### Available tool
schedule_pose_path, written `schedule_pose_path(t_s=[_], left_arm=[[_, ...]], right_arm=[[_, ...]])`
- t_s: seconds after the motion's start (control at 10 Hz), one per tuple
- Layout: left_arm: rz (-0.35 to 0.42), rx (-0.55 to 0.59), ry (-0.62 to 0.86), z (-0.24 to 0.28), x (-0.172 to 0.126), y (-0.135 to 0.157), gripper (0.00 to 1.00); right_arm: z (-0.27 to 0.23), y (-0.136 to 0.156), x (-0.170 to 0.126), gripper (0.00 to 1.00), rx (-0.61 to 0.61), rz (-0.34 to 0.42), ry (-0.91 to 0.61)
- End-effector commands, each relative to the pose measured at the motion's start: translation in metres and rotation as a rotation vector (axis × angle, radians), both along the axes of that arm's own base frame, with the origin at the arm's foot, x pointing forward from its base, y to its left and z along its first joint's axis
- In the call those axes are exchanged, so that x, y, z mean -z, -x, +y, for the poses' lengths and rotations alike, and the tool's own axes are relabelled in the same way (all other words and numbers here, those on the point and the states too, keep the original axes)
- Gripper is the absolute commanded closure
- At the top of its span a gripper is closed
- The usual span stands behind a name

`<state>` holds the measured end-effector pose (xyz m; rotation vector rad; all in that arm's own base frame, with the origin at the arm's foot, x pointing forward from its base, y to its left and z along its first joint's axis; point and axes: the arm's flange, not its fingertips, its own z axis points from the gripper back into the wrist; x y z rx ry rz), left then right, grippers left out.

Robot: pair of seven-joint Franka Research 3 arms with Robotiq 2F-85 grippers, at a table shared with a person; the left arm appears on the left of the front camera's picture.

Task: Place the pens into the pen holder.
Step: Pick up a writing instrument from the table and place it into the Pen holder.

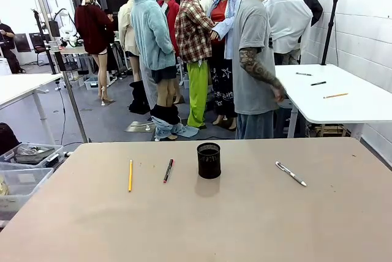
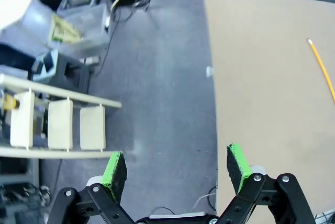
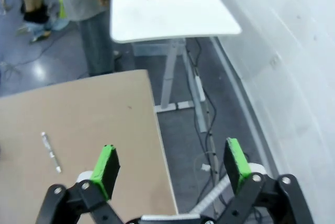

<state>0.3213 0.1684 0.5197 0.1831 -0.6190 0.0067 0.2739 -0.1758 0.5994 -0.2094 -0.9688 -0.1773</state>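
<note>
A black mesh pen holder [image 1: 209, 160] stands upright near the middle of the tan table [image 1: 196, 225]. To its left lie a yellow pencil [image 1: 130, 175] and a black pen with a red end [image 1: 168, 171]. A white pen [image 1: 290, 174] lies to its right. My left gripper [image 2: 178, 169] hangs open over the table's left edge and the floor, with the yellow pencil [image 2: 322, 69] far off at the picture's right. My right gripper [image 3: 170, 166] hangs open over the table's right edge, the white pen [image 3: 51, 152] lying to the picture's left of it. Nothing is between either pair of fingers.
A person [image 1: 257, 60] stands beyond the far edge, turned toward a white table [image 1: 343, 93] with several pens on it. Plastic bins [image 1: 24, 170] sit on the floor at the left. A white wall [image 3: 293, 51] runs close on the right.
</note>
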Motion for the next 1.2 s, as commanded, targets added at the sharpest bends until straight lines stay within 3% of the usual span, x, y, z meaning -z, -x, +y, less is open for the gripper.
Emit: schedule_pose_path(t_s=[0.0, 0.1, 0.3, 0.5, 0.9, 1.1], left_arm=[[-0.021, -0.023, 0.010, -0.029, 0.078, 0.065, 0.00], [0.000, 0.000, 0.000, 0.000, 0.000, 0.000, 0.00], [0.000, 0.000, 0.000, 0.000, 0.000, 0.000, 0.00], [0.000, 0.000, 0.000, 0.000, 0.000, 0.000, 0.00], [0.000, 0.000, 0.000, 0.000, 0.000, 0.000, 0.00], [0.000, 0.000, 0.000, 0.000, 0.000, 0.000, 0.00]], right_arm=[[0.042, 0.110, 0.119, 0.00, 0.077, -0.078, 0.036], [0.051, 0.095, 0.117, 0.00, 0.027, -0.085, 0.063], [0.104, 0.027, 0.098, 0.00, -0.187, -0.021, 0.136], [0.156, -0.047, 0.096, 0.00, -0.362, 0.091, 0.180], [0.237, -0.141, 0.149, 0.00, -0.604, 0.296, 0.170], [0.263, -0.157, 0.179, 0.00, -0.661, 0.386, 0.171]])
